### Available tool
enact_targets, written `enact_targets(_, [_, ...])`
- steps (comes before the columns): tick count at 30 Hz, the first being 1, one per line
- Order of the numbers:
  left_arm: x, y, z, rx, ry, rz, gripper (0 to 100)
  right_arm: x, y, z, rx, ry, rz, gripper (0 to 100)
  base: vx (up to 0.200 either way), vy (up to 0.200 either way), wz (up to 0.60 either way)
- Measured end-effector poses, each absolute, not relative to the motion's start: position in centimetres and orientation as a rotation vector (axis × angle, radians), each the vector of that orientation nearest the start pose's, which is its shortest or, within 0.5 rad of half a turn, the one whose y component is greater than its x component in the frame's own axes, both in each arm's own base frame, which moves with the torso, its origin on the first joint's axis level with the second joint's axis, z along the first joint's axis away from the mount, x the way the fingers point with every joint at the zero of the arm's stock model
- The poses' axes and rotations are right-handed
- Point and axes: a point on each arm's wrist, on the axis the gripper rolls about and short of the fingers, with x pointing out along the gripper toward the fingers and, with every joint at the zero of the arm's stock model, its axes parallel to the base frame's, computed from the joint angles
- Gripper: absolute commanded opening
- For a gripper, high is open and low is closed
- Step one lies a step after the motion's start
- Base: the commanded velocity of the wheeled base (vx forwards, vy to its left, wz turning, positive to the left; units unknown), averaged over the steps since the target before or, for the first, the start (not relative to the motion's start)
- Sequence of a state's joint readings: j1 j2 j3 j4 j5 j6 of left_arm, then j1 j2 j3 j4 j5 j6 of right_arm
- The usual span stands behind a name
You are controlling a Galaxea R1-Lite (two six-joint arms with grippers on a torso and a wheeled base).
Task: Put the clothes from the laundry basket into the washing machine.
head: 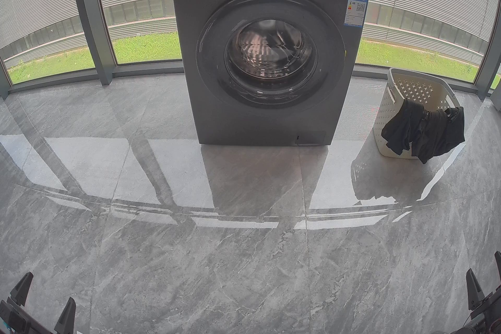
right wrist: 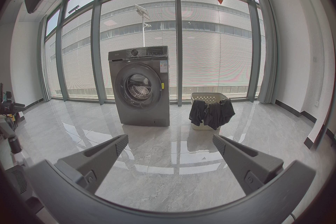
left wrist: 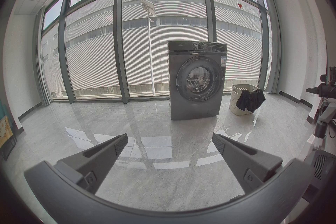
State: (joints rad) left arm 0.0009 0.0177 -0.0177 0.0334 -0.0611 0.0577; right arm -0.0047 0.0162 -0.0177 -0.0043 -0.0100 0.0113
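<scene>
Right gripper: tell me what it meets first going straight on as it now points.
Nothing close: the floor looks free. The right gripper, open, aims near the gap between the washing machine and the laundry basket, so it may graze the machine's edge or reach the window; depth is unclear.

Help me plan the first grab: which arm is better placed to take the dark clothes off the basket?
Right, probably. The white perforated plastic laundry basket with black clothes draped over its rim stands right of the grey washing machine, nearer the right gripper.
</scene>
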Motion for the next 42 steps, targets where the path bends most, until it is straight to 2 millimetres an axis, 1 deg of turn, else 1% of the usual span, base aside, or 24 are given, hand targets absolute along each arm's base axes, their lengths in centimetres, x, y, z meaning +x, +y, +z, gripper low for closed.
enact_targets(28, [-2.29, -0.14, 7.74, 0.055, 0.031, -0.063, 100, -2.29, -0.01, 8.12, 0.011, -0.006, -0.014, 100, 0.000, 0.000, 0.00])
enact_targets(42, [-2.28, -0.14, 7.75, 0.048, 0.030, -0.061, 100, -2.29, -0.01, 8.12, 0.011, -0.006, -0.015, 100, 0.200, 0.000, 0.00])
